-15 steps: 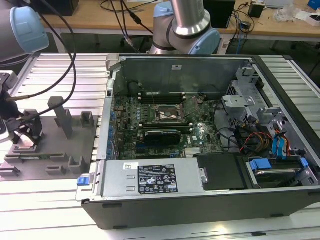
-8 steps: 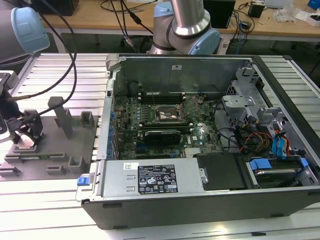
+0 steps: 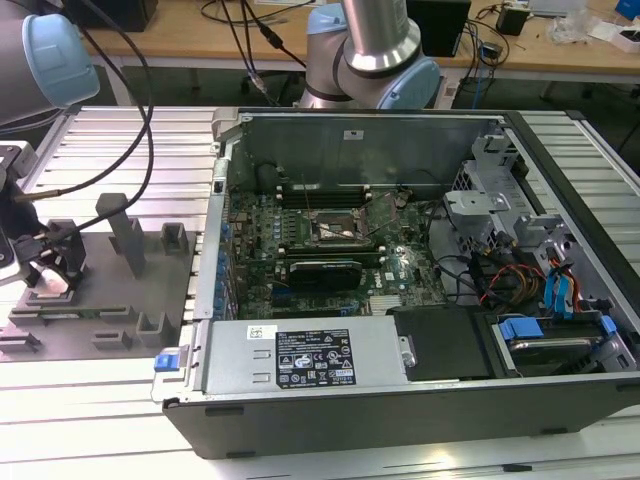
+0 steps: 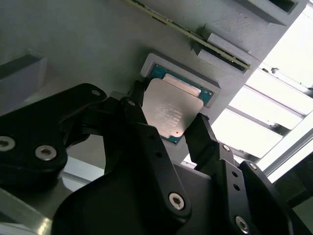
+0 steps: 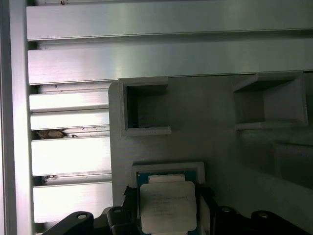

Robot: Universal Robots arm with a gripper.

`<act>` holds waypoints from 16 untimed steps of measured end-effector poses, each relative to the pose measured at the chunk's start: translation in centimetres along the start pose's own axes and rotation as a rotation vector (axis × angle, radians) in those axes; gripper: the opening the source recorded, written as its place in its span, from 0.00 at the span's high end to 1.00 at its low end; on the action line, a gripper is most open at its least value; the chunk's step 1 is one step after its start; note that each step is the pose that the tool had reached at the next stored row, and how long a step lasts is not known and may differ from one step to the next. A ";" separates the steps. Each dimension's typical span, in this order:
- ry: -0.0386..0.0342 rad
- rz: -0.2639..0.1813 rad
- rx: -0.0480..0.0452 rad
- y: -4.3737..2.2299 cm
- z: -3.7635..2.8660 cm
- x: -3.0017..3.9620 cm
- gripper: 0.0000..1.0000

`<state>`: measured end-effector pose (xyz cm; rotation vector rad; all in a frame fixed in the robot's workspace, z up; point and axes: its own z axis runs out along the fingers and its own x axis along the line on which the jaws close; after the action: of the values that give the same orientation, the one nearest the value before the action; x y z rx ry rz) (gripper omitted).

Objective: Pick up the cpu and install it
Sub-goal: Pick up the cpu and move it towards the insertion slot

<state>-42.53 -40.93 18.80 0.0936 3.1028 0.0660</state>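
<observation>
- A ribbed aluminium counter (image 3: 110, 135) carries a grey fixture plate (image 3: 100, 285) on the exterior view's left and an open computer case (image 3: 400, 410) across the middle and the exterior view's right.
- The cpu (image 4: 168, 110), a flat square with a shiny silver top, sits at a shallow square pocket (image 5: 168, 167) in the fixture plate. A teal edge shows along one side of it in both wrist views.
- The cpu rests in the pocket.
- The claw (image 4: 167, 118) is open around the cpu. Its black fingers (image 4: 205, 134) stand beside two opposite edges of the chip but do not grip it.
- In the exterior view the claw hangs low over the plate's far left end, with dark cables (image 3: 120, 90) running to it.
- Near the pocket the plate bears raised grey blocks with open square recesses (image 5: 146, 110).
- Well apart from the cpu, the case lies on its side with the motherboard (image 3: 300, 250) exposed and the processor socket (image 3: 335, 232) near its middle.
- The arm's silver-and-blue joint (image 3: 380, 45) stands behind the case.
</observation>
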 end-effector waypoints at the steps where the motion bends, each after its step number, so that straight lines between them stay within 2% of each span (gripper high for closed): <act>1: 0.0000 0.000 0.0001 0.00 0.00 0.00 0.41; 2: 0.0000 0.000 0.0000 0.01 0.00 0.00 0.45; 6: -0.0003 0.000 -0.0001 0.02 -0.19 -0.01 0.45; 16: -0.0001 0.000 0.0001 0.10 -2.04 -0.07 0.45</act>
<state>-42.53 -40.92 20.84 0.0938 3.1027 0.0660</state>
